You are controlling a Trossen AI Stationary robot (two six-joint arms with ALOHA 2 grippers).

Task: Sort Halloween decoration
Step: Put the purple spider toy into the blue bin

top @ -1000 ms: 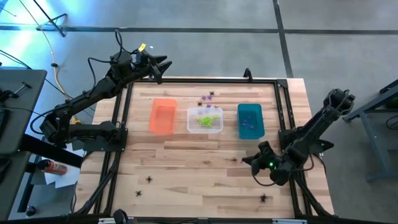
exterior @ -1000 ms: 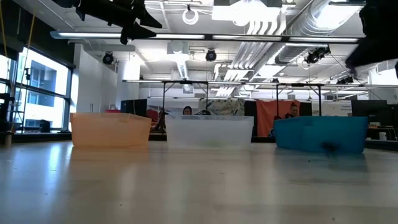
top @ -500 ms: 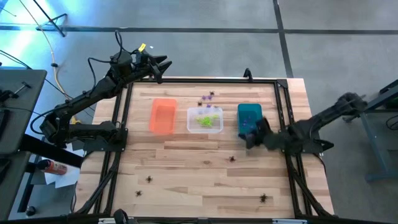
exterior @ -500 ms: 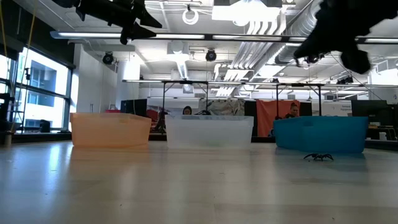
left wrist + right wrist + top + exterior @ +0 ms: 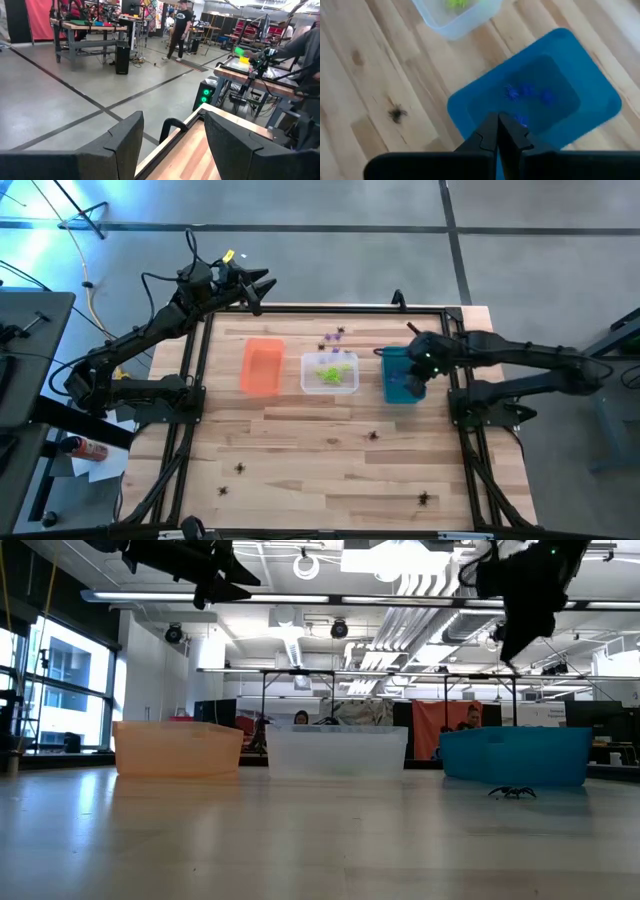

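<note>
My right gripper [image 5: 498, 117] hangs shut above the teal bin [image 5: 402, 373], over its near side; I see nothing between its fingertips. In the low view it [image 5: 508, 652] is well above the bin's rim. Purple trinkets [image 5: 526, 90] lie on the teal bin's floor. Lime green trinkets [image 5: 330, 372] lie in the clear bin. Black trinkets lie loose on the table: one [image 5: 375, 435] near the teal bin, two [image 5: 240, 469] toward the near left, one [image 5: 424, 499] near right. My left gripper [image 5: 172, 145] waits open above the table's far left corner [image 5: 262, 283].
The orange bin [image 5: 262, 366], the clear bin [image 5: 345, 385] and the teal bin stand in a row across the table's far half. Several small trinkets [image 5: 340, 333] lie beyond the clear bin. Bare wood [image 5: 320, 460] fills the near half. People stand in the room behind.
My right gripper has risen from the table's near right area and swung toward the far edge, ending above the teal bin. With the arm gone, the black trinket in front of the teal bin shows clearly in the low view.
</note>
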